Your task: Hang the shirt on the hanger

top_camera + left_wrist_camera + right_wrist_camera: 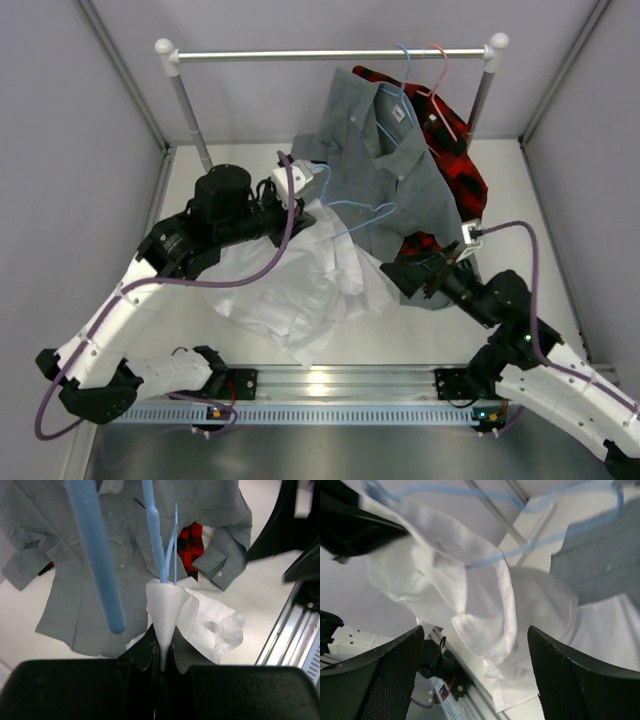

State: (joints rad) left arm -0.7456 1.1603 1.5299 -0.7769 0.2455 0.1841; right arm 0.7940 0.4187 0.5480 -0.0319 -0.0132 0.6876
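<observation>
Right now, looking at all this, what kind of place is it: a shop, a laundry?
Probably a robot test booth, not a shop: plain grey panels wall in a white table, two arms are bolted to a metal rail, and a small clothes rail holds a grey shirt.

Top view looks down; close wrist views apparently share the shirt (167, 602).

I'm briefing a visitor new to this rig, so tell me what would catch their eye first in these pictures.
The white shirt hangs bunched at centre, a cone of its fabric pinched in the shut left gripper, with the light-blue hanger wires entering its tip. Behind it, a grey shirt and a red-and-black plaid shirt hang from the rail. The right gripper gapes open near the white cloth.
</observation>
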